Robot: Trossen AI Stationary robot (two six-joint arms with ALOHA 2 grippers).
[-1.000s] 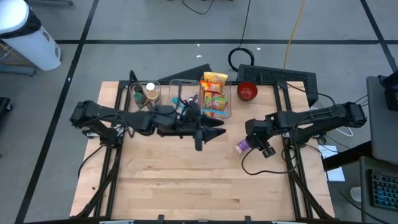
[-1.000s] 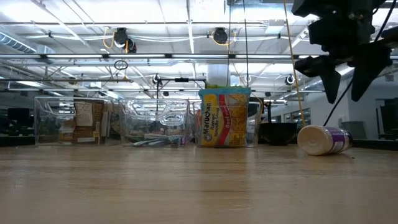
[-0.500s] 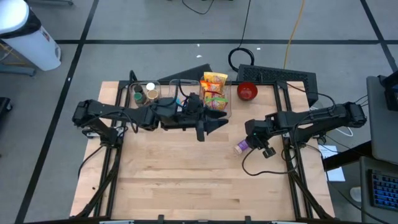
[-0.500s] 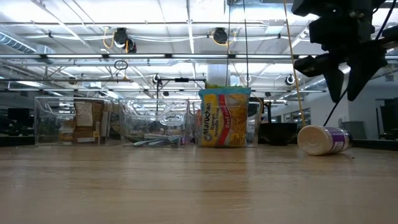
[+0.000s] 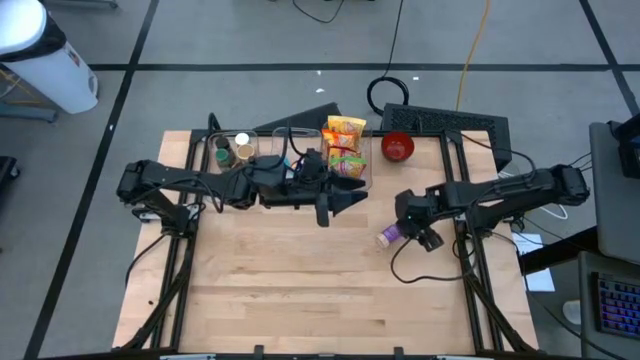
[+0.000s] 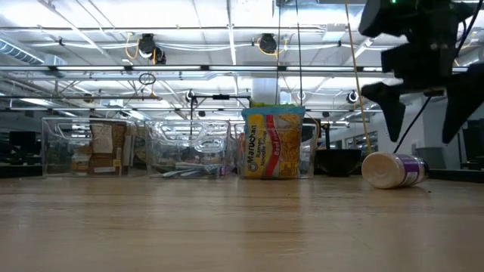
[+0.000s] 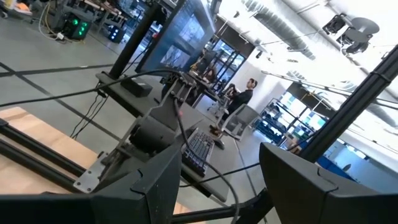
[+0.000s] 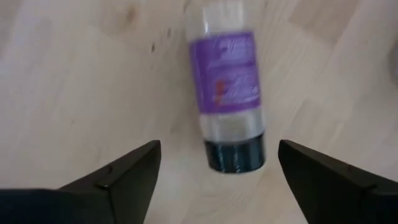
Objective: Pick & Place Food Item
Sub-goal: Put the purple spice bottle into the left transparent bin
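Ramen packets (image 5: pixel 345 150) inside clear bin (image 5: pixel 366 180).

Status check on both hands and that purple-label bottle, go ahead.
Right hand open, above purple-label bottle, not touching. Bottle lying on its side on the table. Left hand open, empty, near the bins. Nothing blocking.

Two dark fingers (image 7: pixel 163 180) apart, a person (image 7: pixel 239 98) far beyond.
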